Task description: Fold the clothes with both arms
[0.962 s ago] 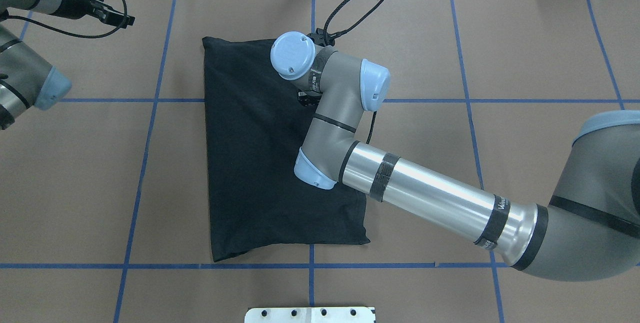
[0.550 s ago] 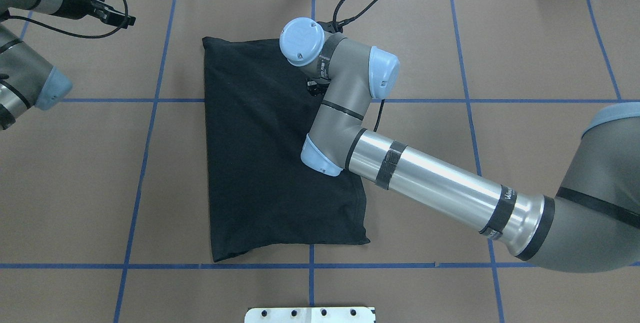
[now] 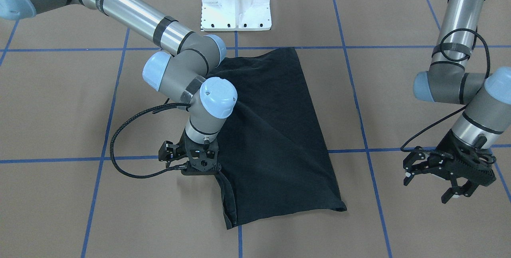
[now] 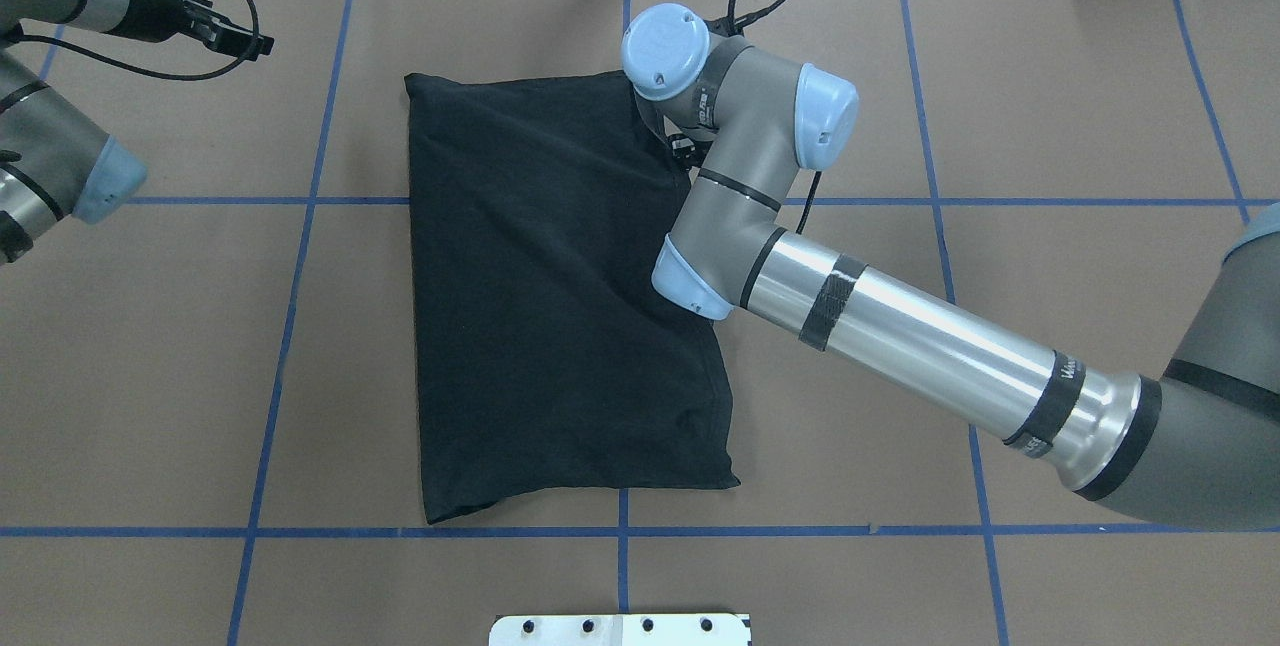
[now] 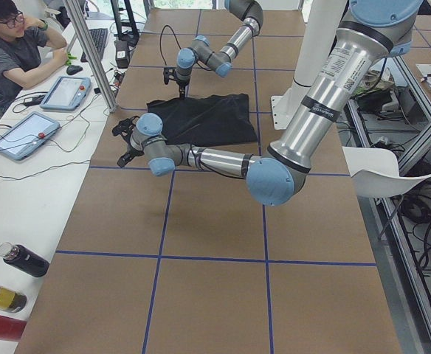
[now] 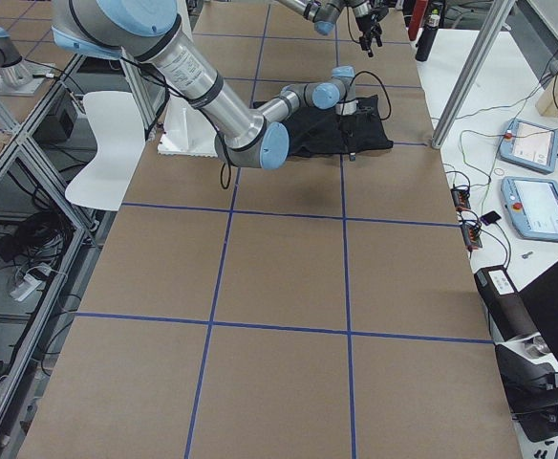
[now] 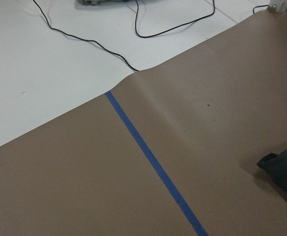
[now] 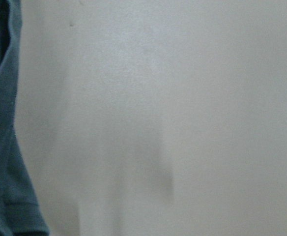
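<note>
The clothes are one black T-shirt (image 4: 550,306), lying folded flat in a slanted rectangle mid-table, also seen from the front (image 3: 275,130). My right gripper (image 3: 199,170) is low at the table, just off the shirt's far right edge, mostly hidden under its own wrist from overhead (image 4: 685,151). Its wrist view shows only blurred paper and the shirt's hem (image 8: 1,123) at the left, no fingers, but it is open. My left gripper (image 3: 439,182) hovers open and empty, well off to the shirt's left (image 4: 245,41).
The white mounting block (image 3: 236,6) stands at the robot's side of the table. Blue tape lines (image 4: 622,531) grid the brown paper. A person (image 5: 12,51) sits at a side desk with tablets (image 5: 23,133) and cables past the table's far edge.
My right wrist has swung right and toward the far edge, from over the shirt to just past its right edge. The shirt and the left arm have stayed put.
</note>
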Controlling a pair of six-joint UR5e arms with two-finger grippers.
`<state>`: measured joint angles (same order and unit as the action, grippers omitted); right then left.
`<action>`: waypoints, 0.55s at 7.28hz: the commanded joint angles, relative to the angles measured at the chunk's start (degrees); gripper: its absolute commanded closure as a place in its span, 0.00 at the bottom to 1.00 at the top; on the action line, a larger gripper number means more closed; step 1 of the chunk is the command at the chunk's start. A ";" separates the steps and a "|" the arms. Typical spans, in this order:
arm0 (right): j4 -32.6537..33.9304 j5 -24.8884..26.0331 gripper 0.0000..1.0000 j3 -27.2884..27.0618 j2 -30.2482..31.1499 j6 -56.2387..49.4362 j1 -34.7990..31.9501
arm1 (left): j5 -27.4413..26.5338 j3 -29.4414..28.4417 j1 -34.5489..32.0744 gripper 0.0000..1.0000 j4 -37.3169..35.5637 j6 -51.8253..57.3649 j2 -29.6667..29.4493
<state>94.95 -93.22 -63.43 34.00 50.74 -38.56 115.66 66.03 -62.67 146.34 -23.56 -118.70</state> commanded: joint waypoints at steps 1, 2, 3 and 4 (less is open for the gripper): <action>1.64 -3.53 0.00 -5.54 0.37 -0.46 -2.39 | 0.09 0.93 0.01 0.00 -0.52 -0.78 -0.04; 1.12 -4.60 0.00 -8.26 0.63 0.41 -2.48 | 0.70 3.55 0.10 0.00 -1.13 -6.79 -0.04; 0.77 -5.48 0.00 -13.59 3.50 1.46 -2.48 | 2.53 5.93 0.27 0.00 -0.97 -12.68 0.13; 0.77 -6.53 0.00 -22.26 9.01 2.17 -2.48 | 2.46 10.04 2.10 0.00 -0.96 -17.18 1.70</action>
<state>95.87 -98.44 -77.04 37.94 51.93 -40.97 117.50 71.76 -62.06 145.42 -34.56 -118.27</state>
